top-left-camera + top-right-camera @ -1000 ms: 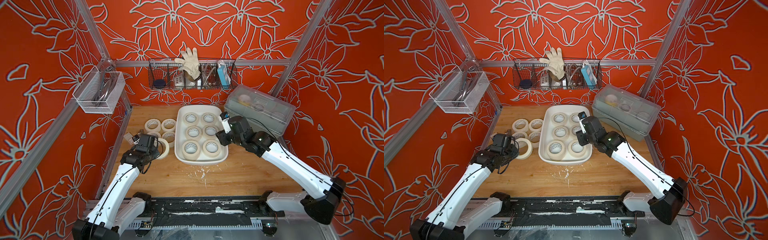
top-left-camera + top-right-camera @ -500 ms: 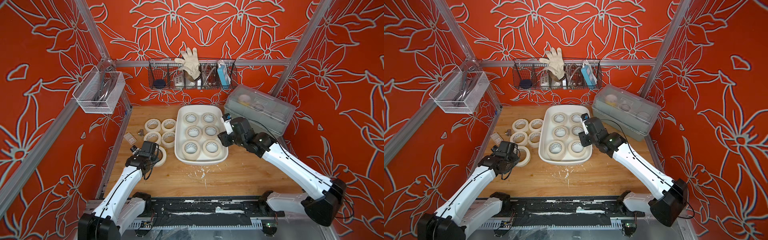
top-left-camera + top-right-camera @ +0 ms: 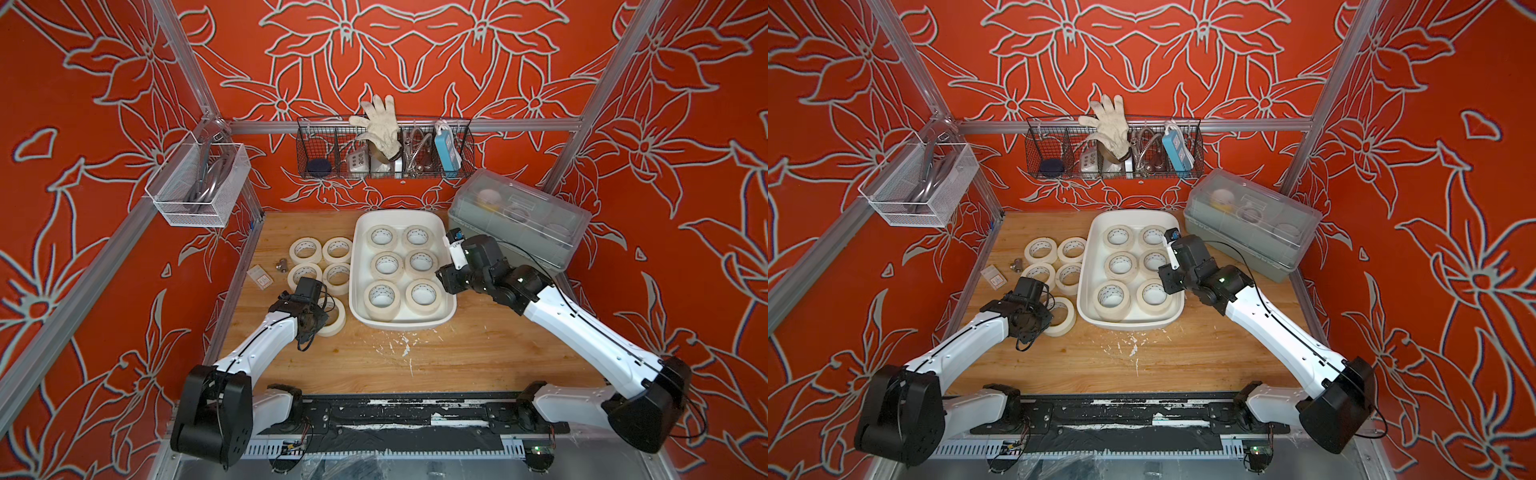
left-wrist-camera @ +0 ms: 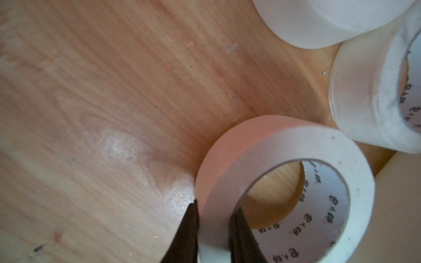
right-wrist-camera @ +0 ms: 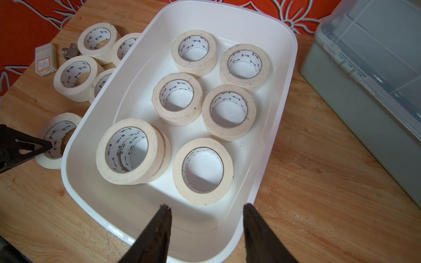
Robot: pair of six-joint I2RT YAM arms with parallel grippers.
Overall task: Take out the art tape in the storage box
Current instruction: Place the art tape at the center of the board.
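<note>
The storage box (image 3: 356, 266) (image 3: 1086, 270) (image 5: 293, 45) is a white tub at mid-table holding several cream art tape rolls (image 3: 423, 309) (image 5: 202, 198); two of them overlap at its near left (image 5: 127, 176). Just left of the box, my left gripper (image 3: 321, 311) (image 3: 1051, 312) (image 4: 216, 205) is shut on the wall of one roll (image 3: 336, 323) (image 3: 1066, 323) (image 4: 227, 177), low at the tabletop. Several more rolls (image 3: 305, 261) lie on the wood behind it. My right gripper (image 3: 442, 276) (image 3: 1165, 277) (image 5: 206, 206) hangs open over the box's near right corner, holding nothing.
A grey-green lidded box (image 3: 519, 220) stands at the back right, close behind my right arm. A small carton (image 3: 259, 276) and a metal piece (image 3: 281, 264) lie by the left wall. A black wire basket (image 3: 386, 170) and a white mesh basket (image 3: 195, 187) hang on the walls.
My left gripper has come down toward the tabletop with the roll still clamped. My right gripper has shifted slightly toward the box's near right corner, jaws unchanged.
</note>
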